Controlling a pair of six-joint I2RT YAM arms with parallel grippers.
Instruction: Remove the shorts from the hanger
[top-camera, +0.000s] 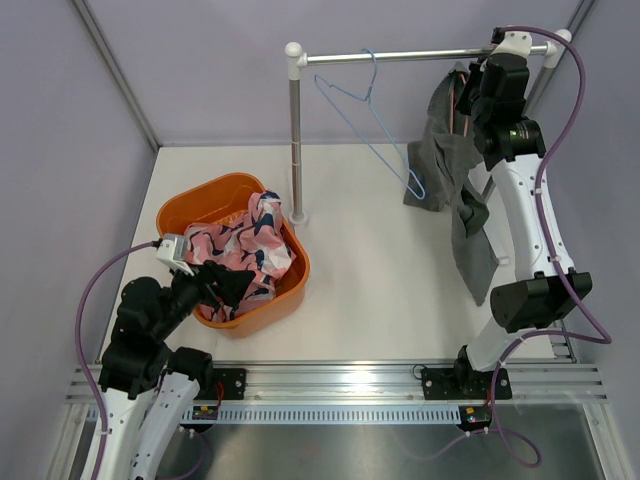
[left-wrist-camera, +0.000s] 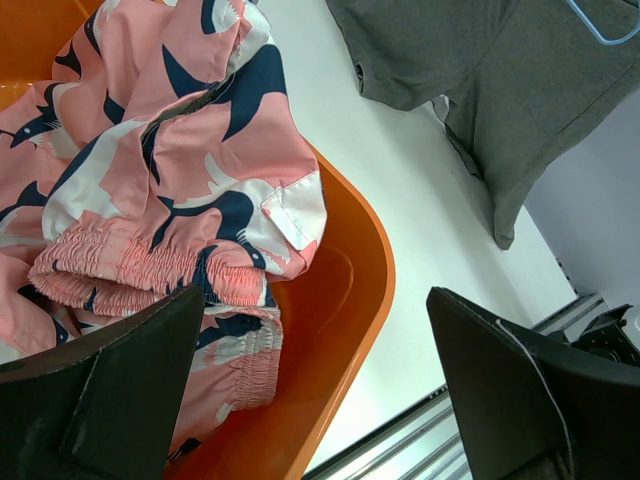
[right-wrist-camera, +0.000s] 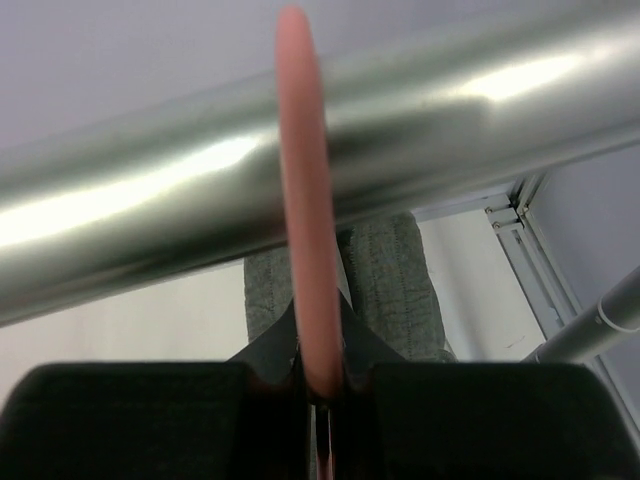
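Grey shorts (top-camera: 445, 165) hang from a pink hanger (top-camera: 456, 98) on the metal rail (top-camera: 420, 55) at the back right. My right gripper (top-camera: 472, 85) is up at the rail, shut on the pink hanger's hook (right-wrist-camera: 305, 200) just below the rail (right-wrist-camera: 420, 110). The grey shorts (right-wrist-camera: 395, 280) show under it. My left gripper (top-camera: 235, 285) is open and empty (left-wrist-camera: 315, 300), low over the front of the orange basin (left-wrist-camera: 360, 290). The grey shorts also show far off in the left wrist view (left-wrist-camera: 480, 60).
The orange basin (top-camera: 200, 190) at the left holds pink patterned shorts (top-camera: 245, 245), which also show in the left wrist view (left-wrist-camera: 170, 170). An empty blue wire hanger (top-camera: 375, 110) hangs mid-rail. The rail's left post (top-camera: 296, 140) stands beside the basin.
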